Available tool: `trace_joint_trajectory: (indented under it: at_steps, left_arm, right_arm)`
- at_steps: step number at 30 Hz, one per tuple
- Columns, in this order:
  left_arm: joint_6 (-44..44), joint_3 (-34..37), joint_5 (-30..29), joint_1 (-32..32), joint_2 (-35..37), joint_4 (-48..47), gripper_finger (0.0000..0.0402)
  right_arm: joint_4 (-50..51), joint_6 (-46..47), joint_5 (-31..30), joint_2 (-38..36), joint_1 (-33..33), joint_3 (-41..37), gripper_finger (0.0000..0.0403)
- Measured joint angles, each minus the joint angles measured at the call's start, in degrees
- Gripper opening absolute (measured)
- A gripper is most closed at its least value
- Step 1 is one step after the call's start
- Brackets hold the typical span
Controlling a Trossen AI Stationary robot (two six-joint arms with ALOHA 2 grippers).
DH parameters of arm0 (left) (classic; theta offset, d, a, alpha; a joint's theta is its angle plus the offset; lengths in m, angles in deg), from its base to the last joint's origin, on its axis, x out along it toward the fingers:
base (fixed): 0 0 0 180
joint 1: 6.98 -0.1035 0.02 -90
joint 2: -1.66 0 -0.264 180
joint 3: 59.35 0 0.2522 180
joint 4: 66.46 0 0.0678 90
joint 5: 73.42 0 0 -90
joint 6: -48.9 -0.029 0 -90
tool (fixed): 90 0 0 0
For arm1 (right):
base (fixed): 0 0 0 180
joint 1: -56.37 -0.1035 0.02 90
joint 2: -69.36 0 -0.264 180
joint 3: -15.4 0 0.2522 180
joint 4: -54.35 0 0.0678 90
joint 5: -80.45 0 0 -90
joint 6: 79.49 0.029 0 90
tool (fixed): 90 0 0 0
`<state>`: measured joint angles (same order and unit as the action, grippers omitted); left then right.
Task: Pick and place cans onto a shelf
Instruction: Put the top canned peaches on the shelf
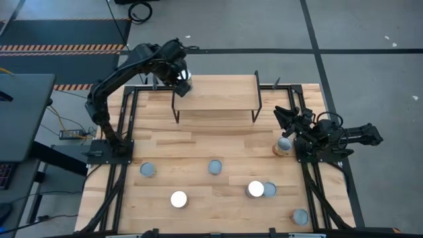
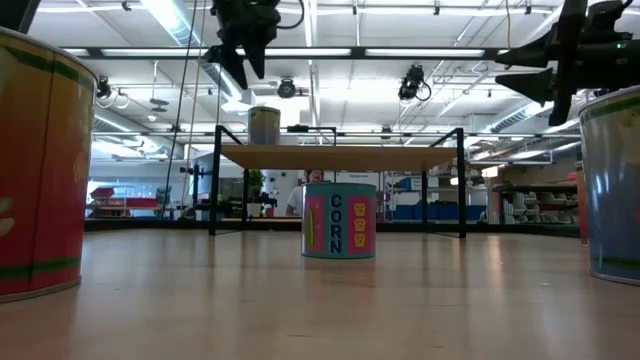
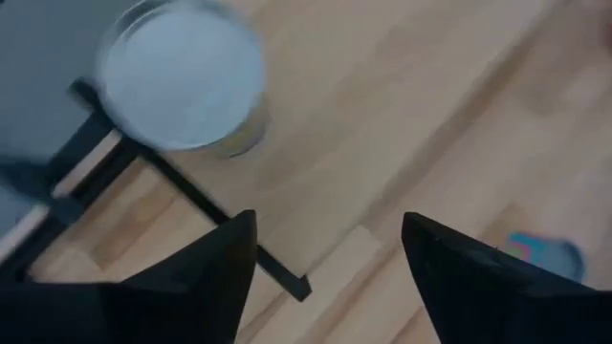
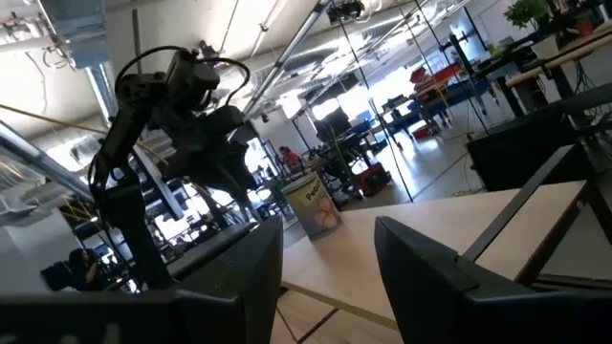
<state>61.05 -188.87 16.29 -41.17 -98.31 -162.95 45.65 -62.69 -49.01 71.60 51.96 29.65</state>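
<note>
One can (image 1: pixel 184 86) stands upright on the top board of the shelf (image 1: pixel 218 99), at its back left corner. The left gripper (image 3: pixel 325 253) hangs just above that can with its fingers apart, holding nothing. The right gripper (image 4: pixel 325 263) waits at the right side of the table (image 1: pixel 198 139), fingers partly open and empty, near another can (image 1: pixel 283 146). A can (image 2: pixel 339 220) marked CORN stands on the table in front of the shelf. More cans stand on the table nearer the front.
</note>
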Motion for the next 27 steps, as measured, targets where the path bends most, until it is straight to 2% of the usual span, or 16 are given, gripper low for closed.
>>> trace_joint_trajectory:
  at_steps: [6,13,22,27]
  left_arm:
    - [8.61,-0.01,-2.93,-0.01,-3.15,0.61,0.0244]
    - [18.65,-0.01,-3.25,0.02,-7.24,0.80,0.0226]
    - [20.30,-0.01,-8.11,-2.02,-10.24,7.43,0.0203]
    - [20.19,-0.01,-8.25,-2.67,-10.28,7.64,0.0201]
  right_arm:
    - [-0.04,0.13,0.00,0.00,0.00,0.00,0.0174]
    - [-0.07,0.17,0.00,0.00,0.00,0.00,0.0174]
    - [-0.10,1.49,0.02,0.00,0.00,0.00,0.0174]
    - [-0.12,1.68,0.13,0.00,-0.02,0.00,0.0174]
